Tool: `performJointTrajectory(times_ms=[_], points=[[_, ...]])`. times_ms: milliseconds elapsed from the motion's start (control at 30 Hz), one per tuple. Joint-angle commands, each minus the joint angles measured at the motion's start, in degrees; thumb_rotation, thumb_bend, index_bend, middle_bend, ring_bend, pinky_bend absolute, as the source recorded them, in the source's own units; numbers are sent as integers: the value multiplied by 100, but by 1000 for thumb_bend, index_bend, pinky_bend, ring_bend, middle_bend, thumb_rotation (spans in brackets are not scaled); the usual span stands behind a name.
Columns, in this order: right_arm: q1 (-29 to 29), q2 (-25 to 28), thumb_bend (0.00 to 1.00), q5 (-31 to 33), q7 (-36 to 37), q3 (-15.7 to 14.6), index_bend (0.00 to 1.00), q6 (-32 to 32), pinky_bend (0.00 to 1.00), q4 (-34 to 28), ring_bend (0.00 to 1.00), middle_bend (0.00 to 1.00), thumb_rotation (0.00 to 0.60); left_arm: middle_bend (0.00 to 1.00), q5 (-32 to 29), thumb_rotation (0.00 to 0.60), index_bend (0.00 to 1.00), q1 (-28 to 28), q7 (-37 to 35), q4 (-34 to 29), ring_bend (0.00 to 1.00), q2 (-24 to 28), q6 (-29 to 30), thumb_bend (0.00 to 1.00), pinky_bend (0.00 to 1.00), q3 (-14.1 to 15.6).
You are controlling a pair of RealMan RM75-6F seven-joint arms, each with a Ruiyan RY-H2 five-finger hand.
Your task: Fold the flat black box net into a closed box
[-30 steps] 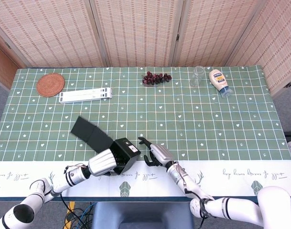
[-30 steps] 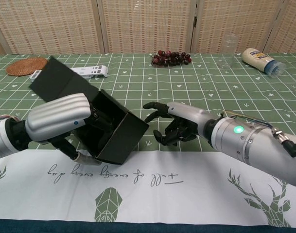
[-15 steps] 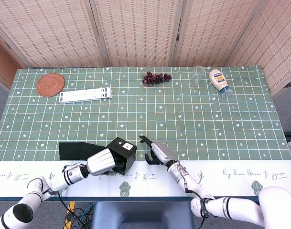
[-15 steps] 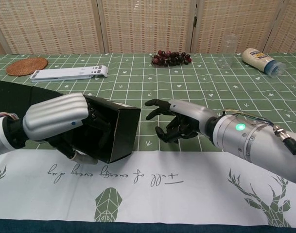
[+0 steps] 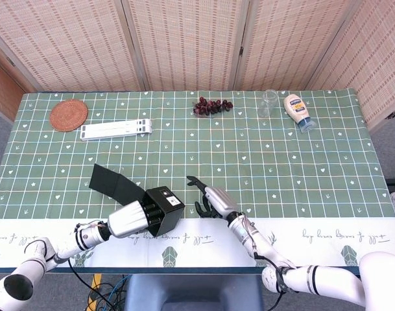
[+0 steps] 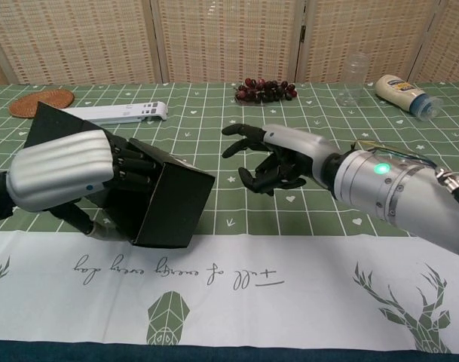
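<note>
The black box (image 5: 163, 208) (image 6: 171, 199) is partly folded into a cube shape near the table's front edge, with one long flap (image 5: 113, 184) (image 6: 52, 122) still sticking out to the left and back. My left hand (image 5: 133, 219) (image 6: 67, 169) grips the box body, its fingers curled into the open side. My right hand (image 5: 213, 201) (image 6: 273, 157) hovers just right of the box with its fingers spread and holds nothing; it does not touch the box.
At the back lie a woven coaster (image 5: 69, 115), a white flat stand (image 5: 115, 129), a bunch of grapes (image 5: 212, 105), a clear glass (image 5: 269, 102) and a mayonnaise bottle (image 5: 297, 111). A white cloth strip (image 6: 289, 286) runs along the front edge.
My left hand has turned the box and moved it slightly left; the loose flap swung flat to the left, then back up. My right hand has lifted slightly away from the box.
</note>
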Motion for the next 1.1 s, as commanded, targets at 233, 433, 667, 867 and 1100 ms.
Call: performJointTrajectory(times_ms=[233,433,667,867,1100], points=[[-73,31,655,-78,-7,-340,0,-130,1000,-46,752,149,600,241,-33,600,371,41,276,-488,366,234,80,143,725,-70],[-157,56,655,-165,-11,-528,0,-138,1000,-112,748,152,600,223,-177,600,341,71,343,-757,359,316,3,143,721,-217],[-248,115,655,-216,23,-610,0,-94,1000,-219,748,153,600,222,-619,600,302,264,168,-1361,356,508,-166,143,720,-522],[-425,417,655,-426,294,-616,0,57,1000,-562,747,154,600,208,-1417,600,262,564,-366,-2632,385,941,-664,143,720,-895],[-624,1182,655,-872,781,-314,0,455,1000,-1229,746,166,600,148,-2753,600,67,897,-1842,-5249,525,2092,-1892,143,765,-1198]])
